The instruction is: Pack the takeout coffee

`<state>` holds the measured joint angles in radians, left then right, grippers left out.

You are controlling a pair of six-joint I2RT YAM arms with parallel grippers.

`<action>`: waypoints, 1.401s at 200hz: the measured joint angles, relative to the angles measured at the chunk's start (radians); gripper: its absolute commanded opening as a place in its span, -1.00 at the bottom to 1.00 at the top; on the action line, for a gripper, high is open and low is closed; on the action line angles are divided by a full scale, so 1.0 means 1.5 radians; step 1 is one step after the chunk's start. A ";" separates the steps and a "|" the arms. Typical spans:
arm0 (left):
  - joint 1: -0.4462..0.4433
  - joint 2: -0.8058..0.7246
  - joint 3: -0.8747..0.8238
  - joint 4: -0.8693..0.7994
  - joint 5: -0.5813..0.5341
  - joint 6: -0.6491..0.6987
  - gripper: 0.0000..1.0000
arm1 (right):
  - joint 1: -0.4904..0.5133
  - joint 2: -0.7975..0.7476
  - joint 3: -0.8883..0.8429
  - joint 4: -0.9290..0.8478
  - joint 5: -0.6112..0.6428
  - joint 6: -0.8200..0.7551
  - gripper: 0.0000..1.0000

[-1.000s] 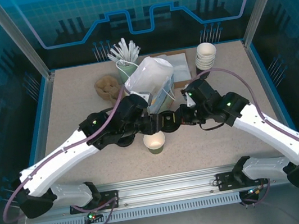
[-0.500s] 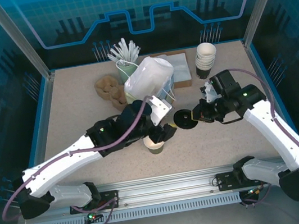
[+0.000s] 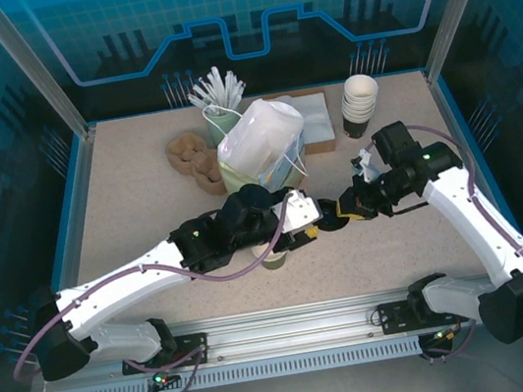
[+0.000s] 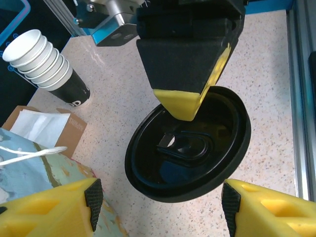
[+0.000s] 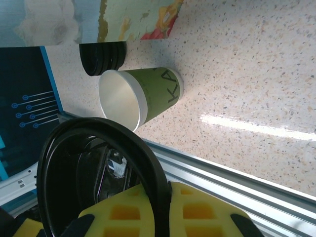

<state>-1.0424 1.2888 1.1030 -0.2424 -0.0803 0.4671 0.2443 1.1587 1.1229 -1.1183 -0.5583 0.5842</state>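
bag point(image 3: 258, 142) behind lid point(image 4: 197, 168) | coffee cup point(image 5: 153, 94) seemingly under left arm point(image 3: 154, 268) | table point(image 3: 132, 196) bare left | right gripper point(image 4: 186, 103) pinches lid | left gripper point(image 4: 159, 200) wide

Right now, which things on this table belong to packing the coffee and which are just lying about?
Job: green paper cup, black lid, paper bag.
Lying about: stack of white cups, spare black lids, white sticks, brown moulded trays, napkins.

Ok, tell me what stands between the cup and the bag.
The left arm reaches across between the cup and the bag. A stack of black lids sits by the bag's foot, close to the cup.
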 measured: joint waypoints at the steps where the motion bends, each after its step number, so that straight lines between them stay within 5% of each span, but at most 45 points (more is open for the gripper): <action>1: 0.000 0.001 -0.001 0.001 0.000 0.002 0.32 | 0.000 0.000 0.000 0.000 0.000 -0.001 -1.00; 141: -0.001 0.041 0.006 -0.026 0.030 0.124 -0.21 | -0.002 0.020 -0.006 -0.013 -0.014 -0.024 -1.00; 280: -0.045 0.060 0.046 -0.084 -0.040 0.248 -0.40 | -0.004 0.032 -0.006 -0.036 -0.019 -0.029 -1.00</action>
<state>-1.1095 1.3785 1.1725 -0.3679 -0.1406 0.8398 0.2390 1.2072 1.1145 -1.1717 -0.5869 0.5404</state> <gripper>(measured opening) 0.304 0.105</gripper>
